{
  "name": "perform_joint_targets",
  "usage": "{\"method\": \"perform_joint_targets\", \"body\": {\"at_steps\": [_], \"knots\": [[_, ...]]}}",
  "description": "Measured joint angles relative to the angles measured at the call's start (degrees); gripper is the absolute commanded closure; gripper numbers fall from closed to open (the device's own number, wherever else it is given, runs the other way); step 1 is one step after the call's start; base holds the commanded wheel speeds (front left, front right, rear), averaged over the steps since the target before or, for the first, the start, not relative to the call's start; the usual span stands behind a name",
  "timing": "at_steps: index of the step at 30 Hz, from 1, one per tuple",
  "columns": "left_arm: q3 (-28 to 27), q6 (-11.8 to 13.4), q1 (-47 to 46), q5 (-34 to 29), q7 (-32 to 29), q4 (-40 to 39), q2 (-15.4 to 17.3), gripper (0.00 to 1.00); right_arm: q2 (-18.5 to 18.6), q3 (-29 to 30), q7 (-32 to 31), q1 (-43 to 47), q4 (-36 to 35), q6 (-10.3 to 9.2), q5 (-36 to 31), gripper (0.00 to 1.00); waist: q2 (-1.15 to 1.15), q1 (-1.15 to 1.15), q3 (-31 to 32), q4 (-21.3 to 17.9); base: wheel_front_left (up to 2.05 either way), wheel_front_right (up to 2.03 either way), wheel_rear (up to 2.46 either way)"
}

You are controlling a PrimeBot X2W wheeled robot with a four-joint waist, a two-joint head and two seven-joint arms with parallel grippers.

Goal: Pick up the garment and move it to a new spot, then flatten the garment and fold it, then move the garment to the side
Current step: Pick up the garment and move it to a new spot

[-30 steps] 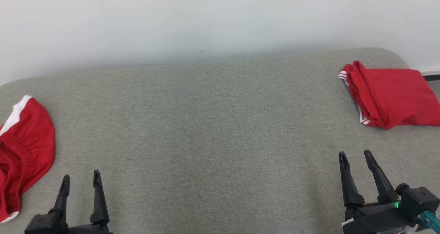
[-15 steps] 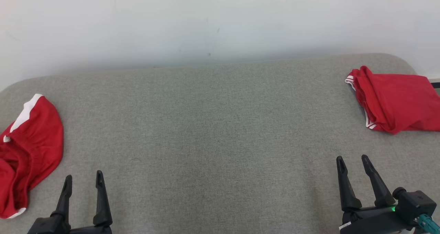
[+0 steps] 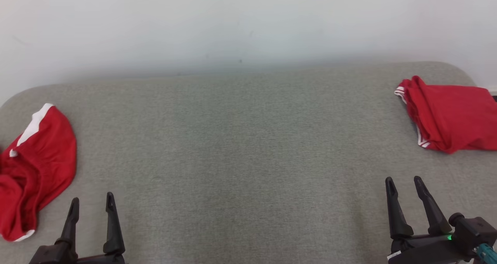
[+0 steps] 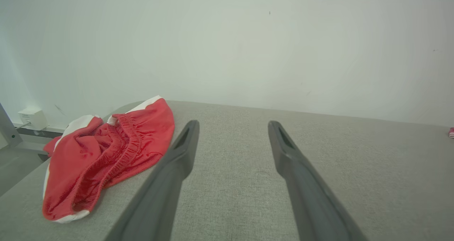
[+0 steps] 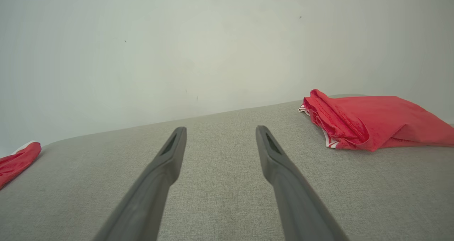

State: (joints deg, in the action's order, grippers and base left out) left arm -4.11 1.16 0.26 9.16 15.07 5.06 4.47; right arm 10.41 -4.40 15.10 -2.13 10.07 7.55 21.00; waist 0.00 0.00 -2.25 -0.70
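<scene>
Plainly, the coming move is judged to turn on where the crumpled red garment (image 3: 39, 159) lies from the left gripper (image 3: 91, 198). In the head view it is found at about ten o'clock from those fingertips, near them but not touching, at the nine o'clock end of the grey padded surface (image 3: 248, 139). Its long axis is seen to run roughly from one o'clock, where a white band shows, down to seven o'clock, where a white hem is turned up. In the left wrist view the gathered waistband is shown lying open and rumpled, off to ten o'clock of the fingers.

The jaws of the left gripper are held wide apart and nothing is gripped between them. The right gripper (image 3: 404, 179) is likewise spread fully with nothing held, and it is set well apart from the crumpled piece, across the whole width of the surface. A second, folded red garment (image 3: 454, 116) is seen at about one o'clock from the right gripper, at the three o'clock end; it is judged to be already dealt with.

The left arm is therefore judged the nearer, and a swing toward ten o'clock would be called for before any closing on cloth.
</scene>
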Motion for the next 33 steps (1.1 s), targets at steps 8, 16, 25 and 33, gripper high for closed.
{"method": "perform_joint_targets", "body": {"at_steps": [8, 16, 25, 33], "knots": [[-1.45, 0.18, -1.11, -0.43, 0.04, 0.45, -0.14, 0.0, 0.25, 0.77, -0.01, 0.48, -0.58, 0.0, -0.08, 0.0, 0.0, 0.0, -0.65, 4.16, 0.0, 0.0, 0.0], [-3.12, 0.88, -0.8, -0.07, 0.04, 0.68, -0.57, 0.0, 0.89, 0.68, 0.0, 0.55, -1.03, 0.0, -0.19, 0.0, 0.0, 0.0, -1.54, 10.74, 0.0, 0.0, 0.0], [-4.45, 1.42, -0.04, 0.47, 0.05, 0.86, -1.07, 0.0, 1.72, 0.11, -0.01, 0.51, -1.43, 0.0, -0.52, 0.0, 0.0, 0.0, -2.65, 19.19, 0.0, 0.0, 0.0], [-5.17, 1.86, 0.15, 0.89, 0.04, 0.89, -1.38, 0.0, 2.31, -0.29, -0.01, 0.24, -1.37, 0.0, -0.52, 0.0, 0.0, 0.0, -3.52, 24.13, 0.0, 0.0, 0.0]]}}
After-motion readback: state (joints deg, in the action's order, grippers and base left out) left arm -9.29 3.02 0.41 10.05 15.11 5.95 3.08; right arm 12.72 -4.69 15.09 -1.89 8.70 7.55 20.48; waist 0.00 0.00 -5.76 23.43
